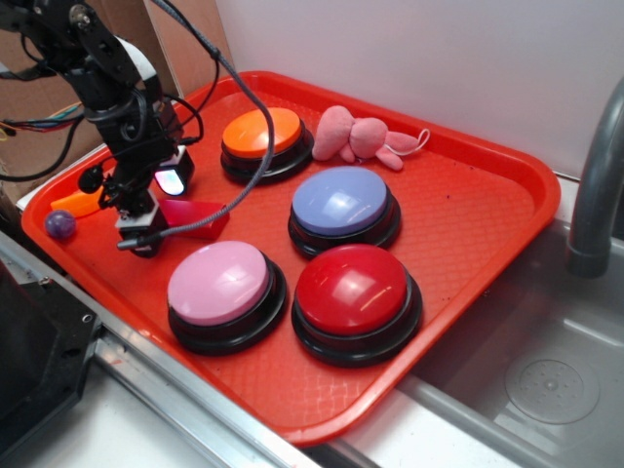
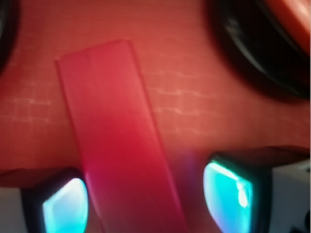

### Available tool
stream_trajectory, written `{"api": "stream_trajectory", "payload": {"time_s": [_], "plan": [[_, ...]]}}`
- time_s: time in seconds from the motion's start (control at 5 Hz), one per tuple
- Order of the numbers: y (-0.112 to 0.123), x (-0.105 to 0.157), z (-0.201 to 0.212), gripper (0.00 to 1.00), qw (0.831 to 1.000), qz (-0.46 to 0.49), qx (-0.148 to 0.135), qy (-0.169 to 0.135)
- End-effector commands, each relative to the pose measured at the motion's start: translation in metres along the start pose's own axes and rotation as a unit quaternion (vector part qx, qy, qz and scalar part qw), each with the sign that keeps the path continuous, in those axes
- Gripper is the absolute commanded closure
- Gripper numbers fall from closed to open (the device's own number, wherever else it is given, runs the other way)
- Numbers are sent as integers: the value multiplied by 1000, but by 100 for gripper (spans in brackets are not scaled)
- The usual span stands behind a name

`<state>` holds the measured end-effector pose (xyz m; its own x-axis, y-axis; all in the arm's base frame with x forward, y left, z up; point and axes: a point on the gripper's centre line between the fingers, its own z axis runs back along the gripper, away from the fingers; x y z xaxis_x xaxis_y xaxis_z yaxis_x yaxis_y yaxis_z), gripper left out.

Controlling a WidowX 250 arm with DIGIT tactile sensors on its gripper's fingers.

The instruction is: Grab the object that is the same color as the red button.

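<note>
Gripper (image 2: 146,201) spread open low over red block (image 2: 114,141), bar lying between both fingertips on tray (image 1: 468,234) left of red button (image 1: 353,289); grasp step pending, likely requiring slight descent, then closure across bar width.

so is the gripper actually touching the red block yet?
Cannot tell. In the wrist view the red block lies between the fingers: the left pad meets its edge, a gap shows at the right. The blur hides real contact. The exterior view is occluded.
</note>
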<state>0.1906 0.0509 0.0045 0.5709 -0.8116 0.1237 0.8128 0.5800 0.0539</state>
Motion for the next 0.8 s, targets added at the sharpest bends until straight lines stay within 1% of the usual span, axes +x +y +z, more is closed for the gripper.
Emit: {"api": "stream_trajectory", "payload": {"time_s": [0.0,0.2,0.4,0.6], "plan": [[1,6,3,21,1000,-4,12,-4],[2,7,7,100,1000,-4,16,-17],[3,7,6,100,1000,-6,14,-9],[7,11,39,100,995,99,31,0]]}}
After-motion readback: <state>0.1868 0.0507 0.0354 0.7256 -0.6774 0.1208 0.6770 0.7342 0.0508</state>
